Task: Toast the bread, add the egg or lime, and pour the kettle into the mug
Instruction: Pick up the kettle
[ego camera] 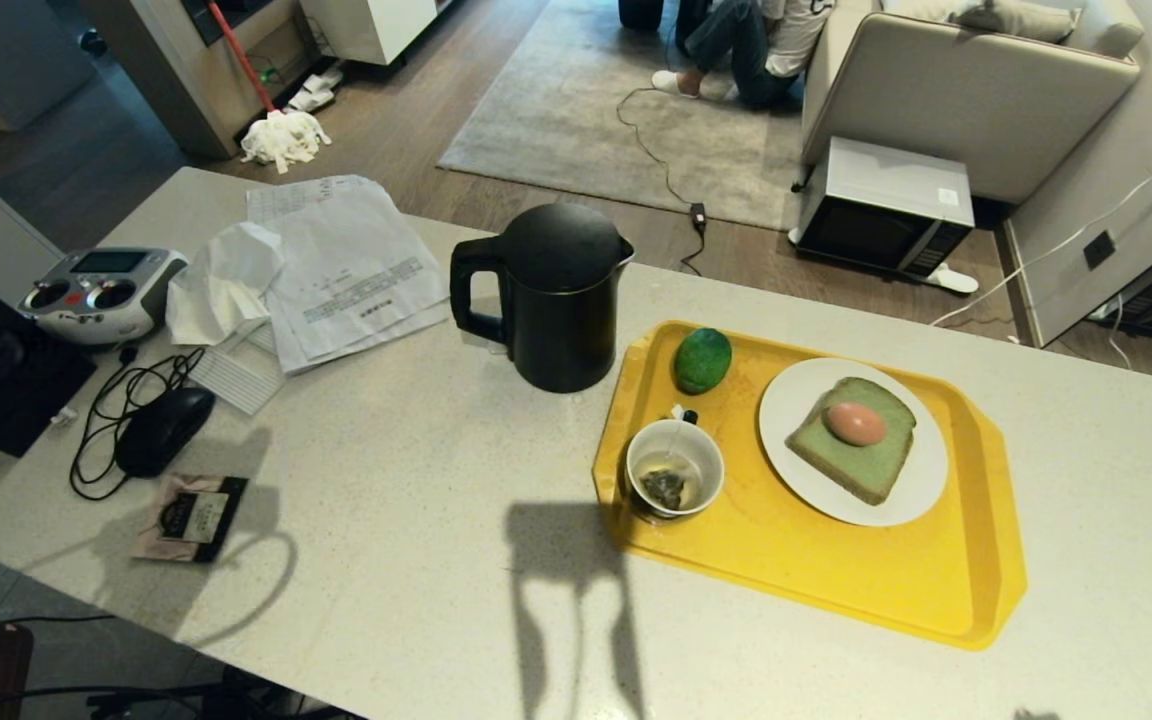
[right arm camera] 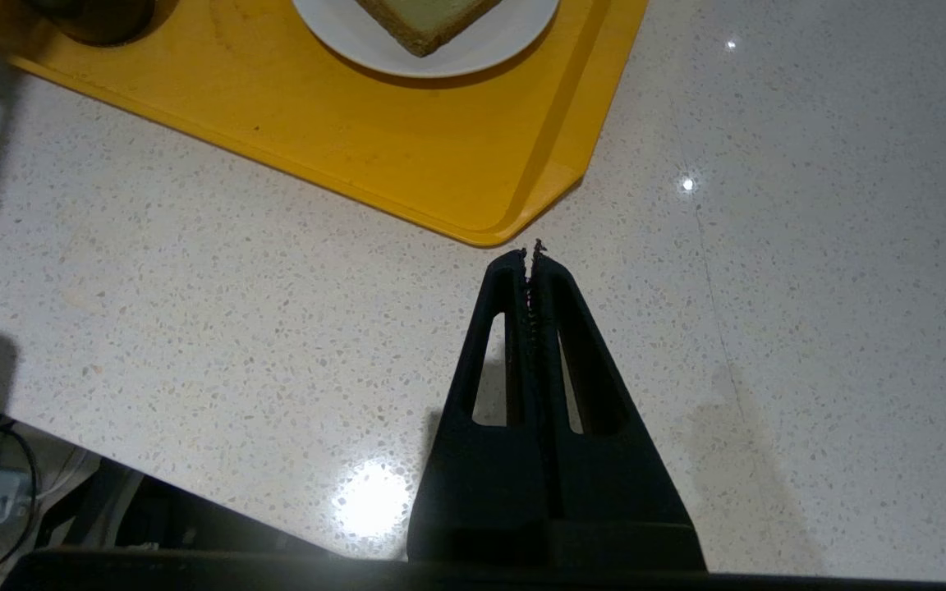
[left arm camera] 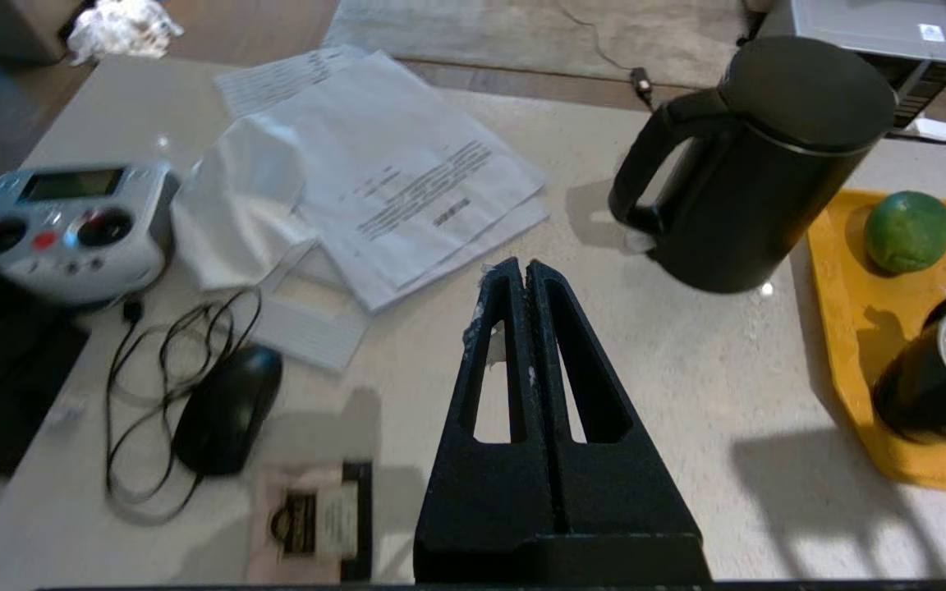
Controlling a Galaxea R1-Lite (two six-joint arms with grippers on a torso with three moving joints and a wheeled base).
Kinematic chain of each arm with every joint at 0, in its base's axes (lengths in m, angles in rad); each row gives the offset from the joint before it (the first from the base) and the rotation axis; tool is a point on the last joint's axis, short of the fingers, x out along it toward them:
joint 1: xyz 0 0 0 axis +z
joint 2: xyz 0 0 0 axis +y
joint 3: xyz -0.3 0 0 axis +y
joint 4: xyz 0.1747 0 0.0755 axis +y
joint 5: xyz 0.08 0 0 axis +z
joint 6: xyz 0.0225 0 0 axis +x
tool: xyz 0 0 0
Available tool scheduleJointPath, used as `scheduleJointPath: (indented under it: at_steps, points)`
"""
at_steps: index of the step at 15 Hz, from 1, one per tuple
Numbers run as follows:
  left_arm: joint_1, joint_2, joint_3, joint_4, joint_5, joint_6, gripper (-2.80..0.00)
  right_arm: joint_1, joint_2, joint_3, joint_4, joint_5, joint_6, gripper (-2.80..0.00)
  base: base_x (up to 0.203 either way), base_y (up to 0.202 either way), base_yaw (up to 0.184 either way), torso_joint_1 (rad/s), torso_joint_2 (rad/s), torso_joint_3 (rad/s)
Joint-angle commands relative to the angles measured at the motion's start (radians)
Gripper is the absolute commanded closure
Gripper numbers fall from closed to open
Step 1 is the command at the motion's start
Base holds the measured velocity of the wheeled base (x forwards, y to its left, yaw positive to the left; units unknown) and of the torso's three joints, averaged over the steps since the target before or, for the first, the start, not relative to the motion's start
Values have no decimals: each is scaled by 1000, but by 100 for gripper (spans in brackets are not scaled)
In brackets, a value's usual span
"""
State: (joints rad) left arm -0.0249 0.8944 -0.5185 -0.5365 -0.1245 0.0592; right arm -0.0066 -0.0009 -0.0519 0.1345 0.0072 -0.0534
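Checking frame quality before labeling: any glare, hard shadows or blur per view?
Head view: hard arm shadow on the counter beside the mug. Left wrist view: left edge smeared around the remote controller; left tool sharp. Right wrist view: glare spots on the counter beside the right tool.

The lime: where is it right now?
In the head view the lime lies in the yellow tray's far left corner, between the kettle and the white plate, behind the mug.
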Motion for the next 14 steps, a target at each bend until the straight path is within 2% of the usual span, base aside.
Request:
scheduleJointPath:
  at_steps: [1, 3, 5, 8, 9, 12, 14]
  points:
    - [74, 218, -6, -156, -103, 15, 0, 0, 1, 0, 1, 1, 0, 0, 0, 0, 0, 0, 0, 0]
    - [137, 322, 19, -281, -214, 32, 0, 0, 1, 1, 1, 1, 0, 0, 0, 0, 0, 0, 0, 0]
    - [149, 405, 76, -401, -261, 39, 0, 0, 1, 1, 1, 1, 0, 0, 0, 0, 0, 0, 0, 0]
    - [148, 508, 135, -512, -301, 76, 0, 0, 1, 0, 1, 1, 0, 0, 0, 0, 0, 0, 0, 0]
    - [139, 526, 137, -523, -304, 79, -280, 0, 1, 0, 1, 1, 0, 0, 0, 0, 0, 0, 0, 0]
    - [121, 585, 127, -530, -305, 98, -280, 0, 1, 0, 1, 1, 0, 0, 0, 0, 0, 0, 0, 0]
    - [120, 651, 81, -548, -304, 141, -280, 0, 1, 0, 1, 1, 0, 0, 0, 0, 0, 0, 0, 0]
